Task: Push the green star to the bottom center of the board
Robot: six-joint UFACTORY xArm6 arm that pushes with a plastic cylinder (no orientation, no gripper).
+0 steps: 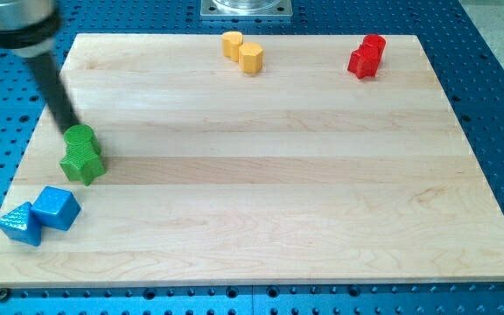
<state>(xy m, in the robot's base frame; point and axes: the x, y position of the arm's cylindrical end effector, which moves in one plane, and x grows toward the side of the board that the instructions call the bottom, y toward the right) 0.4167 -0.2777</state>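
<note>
The green star lies on the wooden board at the view's left, about mid height. A green round block touches it just above. My tip is at the upper left edge of the green round block, touching or almost touching it. The rod slants up to the view's top left corner.
A blue cube and a blue triangular block sit together at the view's bottom left. Two yellow blocks sit at the top centre. Two red blocks sit at the top right. A metal mount stands beyond the top edge.
</note>
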